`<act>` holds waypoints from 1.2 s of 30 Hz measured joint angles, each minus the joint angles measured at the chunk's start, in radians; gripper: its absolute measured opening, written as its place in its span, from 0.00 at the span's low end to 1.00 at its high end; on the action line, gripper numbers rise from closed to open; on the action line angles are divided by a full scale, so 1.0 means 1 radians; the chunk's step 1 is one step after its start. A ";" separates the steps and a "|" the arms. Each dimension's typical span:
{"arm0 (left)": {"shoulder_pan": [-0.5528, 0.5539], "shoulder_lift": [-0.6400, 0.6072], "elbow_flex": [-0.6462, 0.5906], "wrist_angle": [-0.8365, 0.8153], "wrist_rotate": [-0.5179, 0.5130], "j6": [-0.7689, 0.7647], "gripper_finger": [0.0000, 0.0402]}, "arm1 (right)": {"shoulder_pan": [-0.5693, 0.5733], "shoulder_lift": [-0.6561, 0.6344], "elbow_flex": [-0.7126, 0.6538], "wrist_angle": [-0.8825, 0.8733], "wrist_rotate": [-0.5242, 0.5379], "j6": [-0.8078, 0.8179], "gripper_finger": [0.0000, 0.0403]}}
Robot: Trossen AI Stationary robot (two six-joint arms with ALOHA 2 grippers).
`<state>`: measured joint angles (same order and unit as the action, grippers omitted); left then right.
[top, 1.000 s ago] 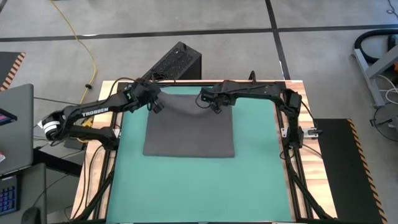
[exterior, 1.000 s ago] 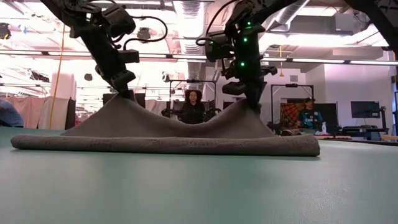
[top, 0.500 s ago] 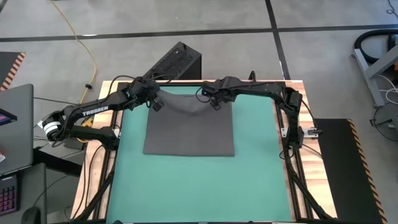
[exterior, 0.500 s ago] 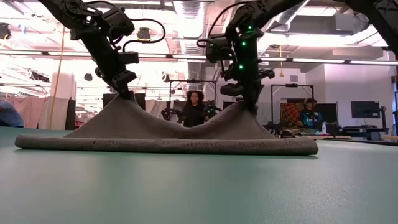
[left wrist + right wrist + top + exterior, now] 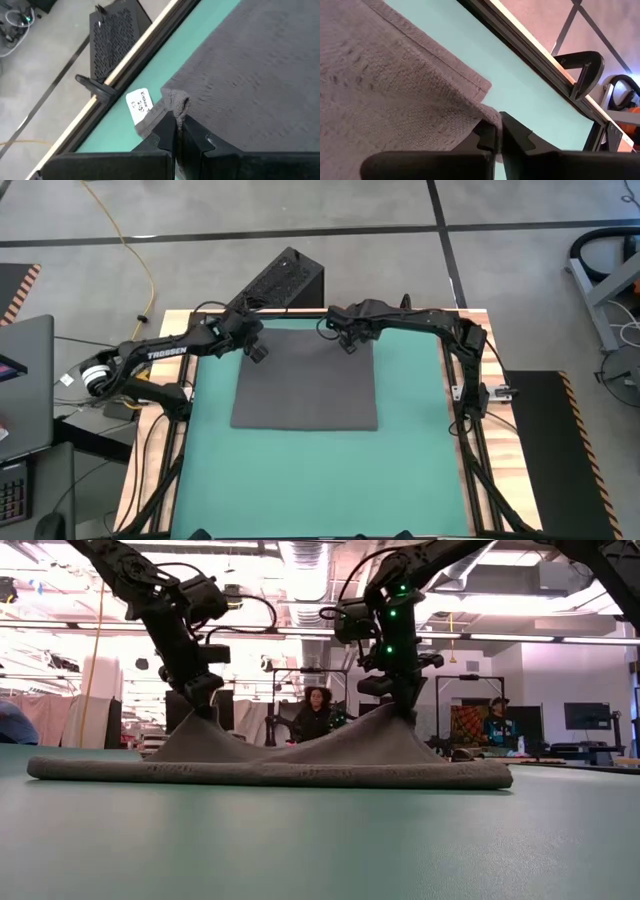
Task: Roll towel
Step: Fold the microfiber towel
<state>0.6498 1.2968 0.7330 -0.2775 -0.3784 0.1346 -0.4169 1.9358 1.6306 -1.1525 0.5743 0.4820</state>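
Observation:
The dark grey towel [image 5: 305, 385] lies spread on the green mat [image 5: 300, 470]. Its near edge [image 5: 270, 772] rests on the mat, and its two far corners are held up a little, with the far edge sagging between them. My left gripper [image 5: 177, 124] is shut on the far left corner, beside a white tag [image 5: 139, 105]. My right gripper [image 5: 497, 131] is shut on the far right corner. In the low view the left gripper [image 5: 205, 708] stands lower than the right gripper [image 5: 405, 708]. My left gripper pinches the towel's far left corner [image 5: 176, 104] between its two fingers, next to the white tag. The fingers slant down from the table's left. The corner stands a little above the mat while the rest slopes down onto it. My right gripper pinches the towel's far right corner [image 5: 489, 116] between its two fingers, at the hemmed edge. It comes slanting down from the table's right. The corner is raised, and the cloth slopes slack from it down to the mat.
A black perforated box [image 5: 283, 280] stands just beyond the table's far edge. The table's wooden rim and metal rail [image 5: 545, 55] run close behind both grippers. A laptop [image 5: 25, 380] sits left of the table. People show in the room behind [image 5: 312, 710].
My right gripper has carried the towel's far right corner a little toward the table's far edge, and my left gripper has sunk. The towel's far part has spread out flatter. Its left peak stands lower than before. The near edge has stayed where it was.

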 joint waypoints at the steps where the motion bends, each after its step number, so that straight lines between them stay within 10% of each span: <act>1: 0.000 0.009 0.000 0.001 -0.008 -0.005 0.00 | -0.004 0.000 0.000 0.003 -0.002 -0.002 0.11; 11: 0.001 0.026 0.000 0.035 -0.008 0.003 0.02 | -0.026 0.000 0.000 0.024 -0.057 -0.016 0.14; 25: 0.003 0.025 0.000 -0.008 -0.094 -0.010 0.31 | -0.064 0.000 0.000 0.056 -0.103 -0.023 0.37; 36: 0.009 -0.167 0.000 0.049 0.768 -0.092 0.32 | 0.030 -0.158 0.000 0.178 -0.300 -0.314 0.40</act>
<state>0.6591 1.1298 0.7330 -0.2290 0.3897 0.0422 -0.3874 1.7775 1.6306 -0.9740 0.2746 0.1685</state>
